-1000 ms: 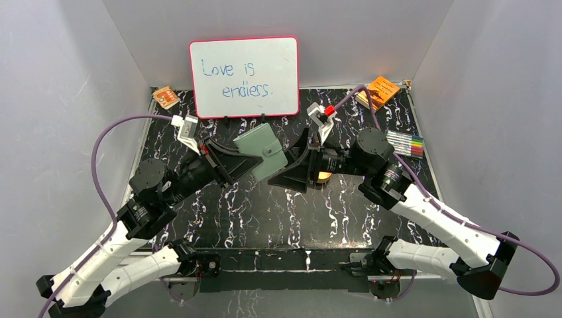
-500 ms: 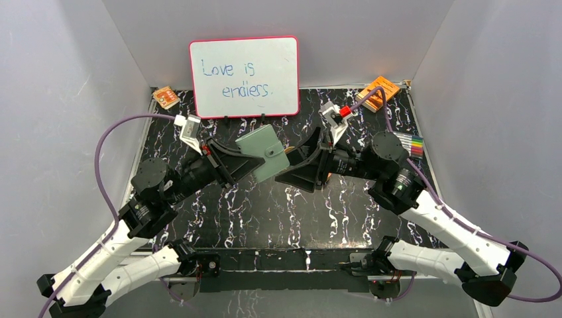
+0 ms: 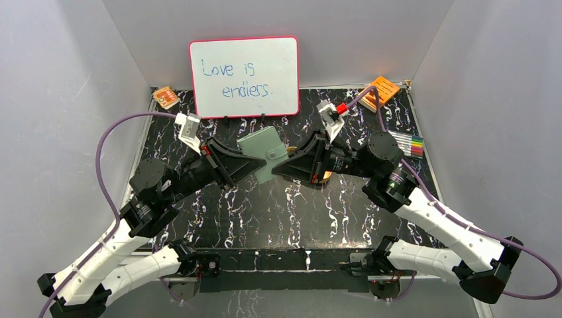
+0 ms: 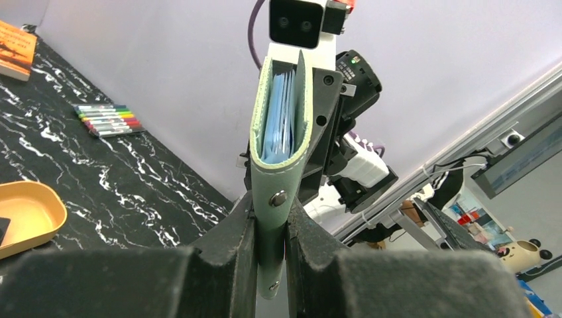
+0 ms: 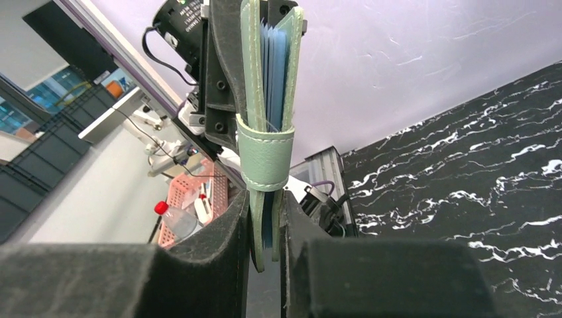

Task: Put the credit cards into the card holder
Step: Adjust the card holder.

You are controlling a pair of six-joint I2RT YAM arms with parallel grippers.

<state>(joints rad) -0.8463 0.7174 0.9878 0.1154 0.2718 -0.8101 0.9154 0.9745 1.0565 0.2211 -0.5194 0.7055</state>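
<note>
The card holder (image 3: 264, 152) hung in the air over the far middle of the table (image 3: 265, 212), pinched from 2 sides. My left tool (image 4: 270, 218) was closed narrow on its left part, by the snap button (image 4: 278, 197). My right tool (image 5: 265, 205) was clamped on the opposite edge, just below the strap (image 5: 265, 156).

I judged it light and soft: thin flexible covers that would bow if I pulled unevenly, with slick clear sleeves (image 4: 278, 112) inside that could buckle when a card was pushed in. The best hold was on 1 cover only, near the outer edge, so that the sleeves stayed free and the mouth could gape. Squeezing both covers together would only shut it.

Both my arms reached from the near edge and angled inward, tools meeting nose to nose. The holder stood on edge between them, near the whiteboard (image 3: 244, 76).

A dark sliver lay in the tan tray (image 4: 33, 212), perhaps 1 of the credit cards (image 4: 2, 228); I could not tell.
</note>
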